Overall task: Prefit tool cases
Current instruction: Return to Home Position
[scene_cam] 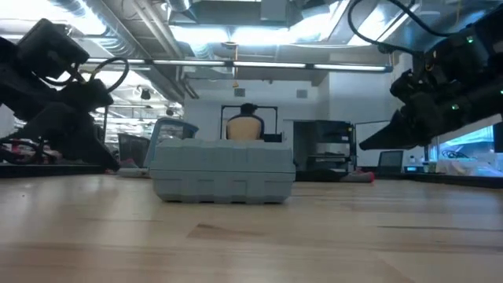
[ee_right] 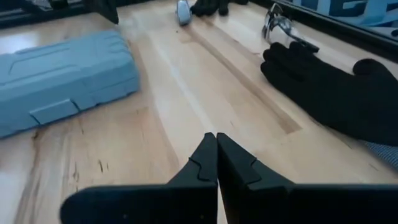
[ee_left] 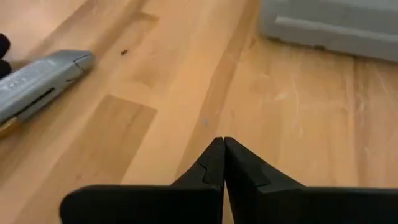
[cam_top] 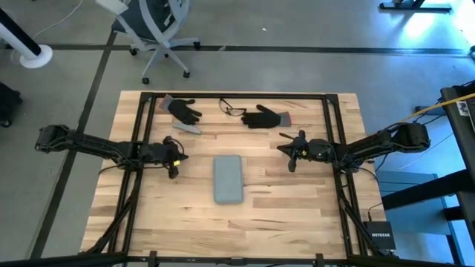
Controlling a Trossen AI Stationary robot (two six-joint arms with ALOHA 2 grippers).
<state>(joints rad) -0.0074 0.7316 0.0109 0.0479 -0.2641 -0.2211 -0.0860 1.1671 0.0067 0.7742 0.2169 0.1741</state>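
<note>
Case (cam_top: 228,179): closed, flat at table (cam_top: 297,215) centre.
Left gripper (ee_left: 222,143): pinched together, empty, left of case.
Right gripper (ee_right: 216,137): likewise, right of case.

Left gripper (ee_left: 222,140), right gripper (ee_right: 216,135): fingers (ee_left: 210,167) together.

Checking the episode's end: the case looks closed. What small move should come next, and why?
Probably draw both arms back from the case: it lies closed mid-table, and the left gripper and right gripper are shut, empty, on either side of it.
</note>
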